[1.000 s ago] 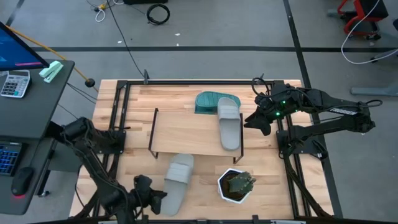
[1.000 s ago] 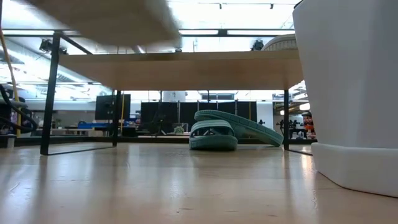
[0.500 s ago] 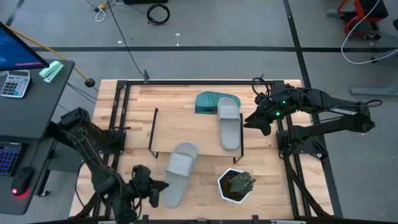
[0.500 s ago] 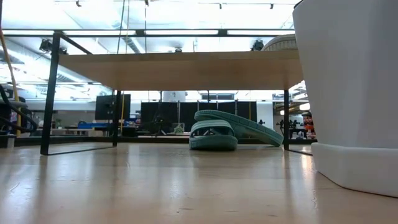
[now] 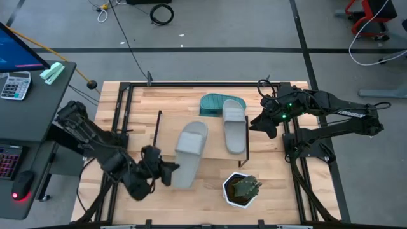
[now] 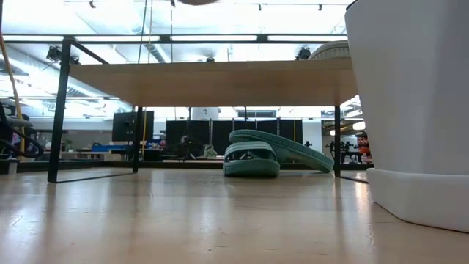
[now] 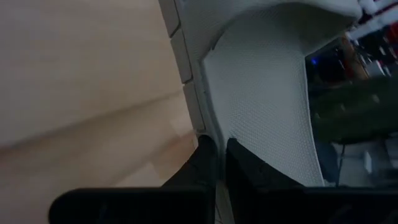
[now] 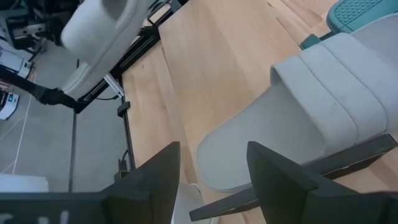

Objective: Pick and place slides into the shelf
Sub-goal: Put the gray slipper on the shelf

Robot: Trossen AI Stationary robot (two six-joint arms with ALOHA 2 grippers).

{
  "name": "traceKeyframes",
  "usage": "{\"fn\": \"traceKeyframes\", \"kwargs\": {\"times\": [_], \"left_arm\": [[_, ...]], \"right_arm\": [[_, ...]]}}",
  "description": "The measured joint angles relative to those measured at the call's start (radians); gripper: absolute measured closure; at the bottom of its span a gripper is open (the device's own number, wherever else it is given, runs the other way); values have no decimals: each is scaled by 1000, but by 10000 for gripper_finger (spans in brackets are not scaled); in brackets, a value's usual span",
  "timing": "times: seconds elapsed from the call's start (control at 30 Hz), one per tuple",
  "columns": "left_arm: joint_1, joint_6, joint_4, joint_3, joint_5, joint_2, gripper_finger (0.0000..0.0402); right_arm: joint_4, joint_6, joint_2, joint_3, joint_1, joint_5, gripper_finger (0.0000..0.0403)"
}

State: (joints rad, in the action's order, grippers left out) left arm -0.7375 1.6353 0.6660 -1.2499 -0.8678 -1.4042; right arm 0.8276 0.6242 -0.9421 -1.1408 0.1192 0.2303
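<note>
My left gripper is shut on a light grey slide and holds it in the air over the near edge of the shelf, a light-wood board on black wire legs. A second grey slide lies along the board's right end. A teal slide lies on the table at the shelf's far side; the low view shows two teal slides under the board. My right gripper waits open past the shelf's right end, its fingers empty. My left gripper pinches the grey slide's side edge near its heel end between its two fingers. The fingers come from the table's near left, slanting a little downward. The slide is lifted clear, its strap end pointing toward the far edge over the board.
A white hexagonal plant pot stands on the table just in front of the shelf's right end and fills the right of the low view. Black frame rails run along the table's edges. A desk with a calculator stands off to the left.
My left gripper, still shut, has risen and gone toward the far edge and a little to the right. The grey slide has risen higher in the air from near the front edge and now hangs with its strap end above the shelf board.
</note>
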Motion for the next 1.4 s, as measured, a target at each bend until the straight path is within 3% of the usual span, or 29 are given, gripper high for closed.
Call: {"fn": "traceKeyframes", "kwargs": {"times": [0.27, 0.6, 0.97, 1.4], "left_arm": [[157, -79, -25, 0, 76, 12, 383], [386, -337, -215, 0, 224, 12, 383], [555, -311, -196, 0, 340, 11, 383], [568, -187, -147, -22, 353, -89, 384]], "right_arm": [[-16, -8, 0, 0, 0, -22, 210], [-20, -44, 0, 0, 0, -21, 210], [-20, -124, 3, 0, 1, -20, 210], [-9, -232, 3, 0, 23, -10, 210]]}}
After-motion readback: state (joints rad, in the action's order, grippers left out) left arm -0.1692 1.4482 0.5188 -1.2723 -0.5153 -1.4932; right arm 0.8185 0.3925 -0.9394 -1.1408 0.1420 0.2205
